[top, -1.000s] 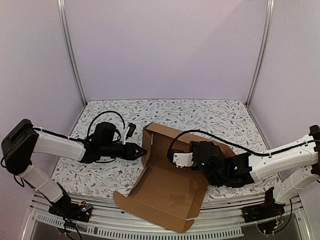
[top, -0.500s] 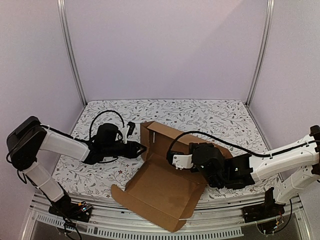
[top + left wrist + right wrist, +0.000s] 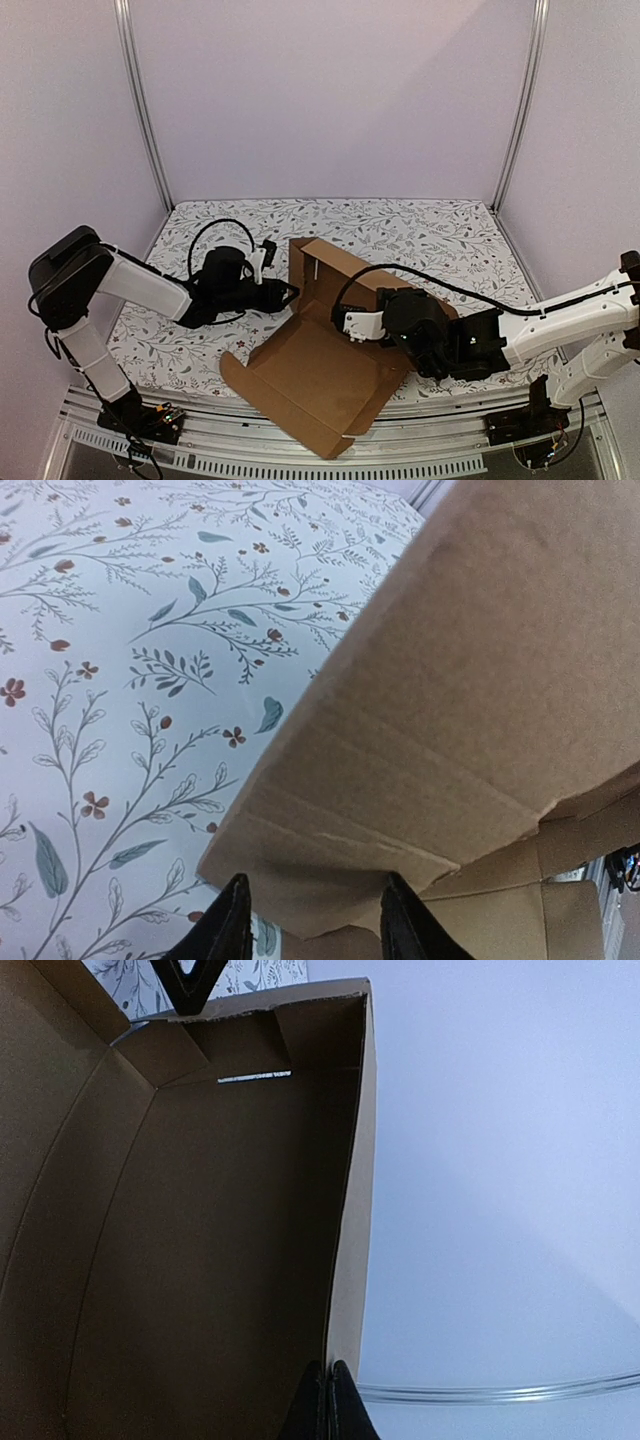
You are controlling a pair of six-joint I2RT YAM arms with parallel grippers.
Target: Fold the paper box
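Observation:
The paper box (image 3: 310, 375) is a brown cardboard sheet, partly folded, in the middle of the table. Its back and left walls stand up and its front panel lies flat toward the near edge. My left gripper (image 3: 288, 293) is open at the outside of the left wall. In the left wrist view its fingers (image 3: 225, 930) straddle the lower corner of a cardboard flap (image 3: 480, 680). My right gripper (image 3: 343, 318) is inside the box. In the right wrist view it (image 3: 328, 1405) is shut on the edge of a raised wall (image 3: 345, 1210).
A floral cloth (image 3: 190, 340) covers the table. The box's front panel reaches over the near table edge and its metal rail (image 3: 420, 455). Black cables loop above both arms. Frame posts (image 3: 145, 110) stand at the back corners.
The box has slid and turned a little to the left, its front panel reaching a little less far over the edge. My left gripper has moved slightly toward the back, beside the left wall. My right gripper keeps its hold.

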